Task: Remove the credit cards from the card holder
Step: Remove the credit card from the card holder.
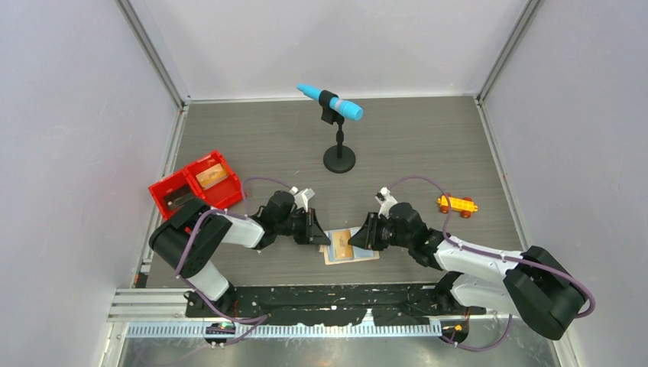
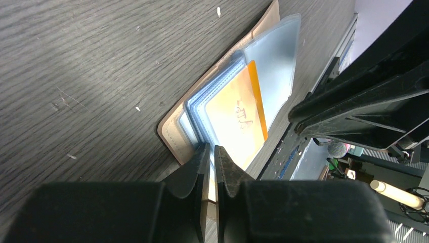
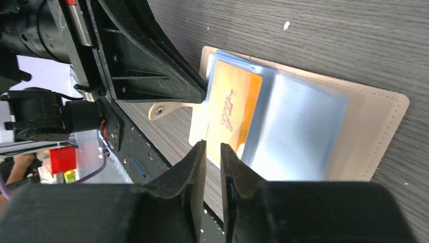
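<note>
**orange card in its sleeve, both grippers at the holder**

the card holder [image 1: 359,255] lies spread open and flat close to the near edge of the worktop [image 1: 267,138], about midway along it, between the two arms. an orange card [image 3: 230,109] sits among the clear sleeves [image 3: 298,126] on the half toward the left arm. whether its edge already stands clear of the plastic i cannot tell.

the card looks thin, stiff, light and slick. the sleeves look glossy and floppy and will likely cling to it. the holder is soft and light, so it would probably drag along unless it is pinned. the best hold seems to be the card's edge nearest the right gripper [image 3: 213,144], drawn out flat along the sleeve.

that gripper's fingers stand a narrow slit apart, tips right at the card's edge, and nothing is visibly clamped between them. the left gripper [image 2: 211,148] is nearly closed, with a thin tan strip between its fingers. it appears to be pinching the holder's edge near the side tab [image 3: 167,108], just beside the card.
</note>
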Controlling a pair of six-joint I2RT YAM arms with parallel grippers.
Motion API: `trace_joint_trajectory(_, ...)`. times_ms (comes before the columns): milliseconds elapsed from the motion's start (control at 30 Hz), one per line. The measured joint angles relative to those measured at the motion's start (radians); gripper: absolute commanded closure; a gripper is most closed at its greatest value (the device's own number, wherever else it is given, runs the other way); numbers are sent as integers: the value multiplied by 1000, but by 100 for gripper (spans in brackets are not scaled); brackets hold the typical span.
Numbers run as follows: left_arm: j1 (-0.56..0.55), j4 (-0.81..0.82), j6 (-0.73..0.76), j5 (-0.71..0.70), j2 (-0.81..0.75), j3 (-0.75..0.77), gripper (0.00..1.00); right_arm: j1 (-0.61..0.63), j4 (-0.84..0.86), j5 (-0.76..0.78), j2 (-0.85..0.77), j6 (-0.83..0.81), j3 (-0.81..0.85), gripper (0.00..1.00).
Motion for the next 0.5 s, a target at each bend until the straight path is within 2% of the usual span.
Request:
trace_joint_trajectory(200, 0, 1, 0, 0, 0, 0, 88, 0, -21, 8, 36, -32, 6, 71)
trace_joint_trajectory(400, 0, 1, -1, 0, 0, 0, 88, 0, -7, 11, 147, -61, 29, 70)
trace_joint_trajectory(500, 0, 2, 0, 0, 0, -1, 88, 0, 29, 0, 188, -61, 30, 76)
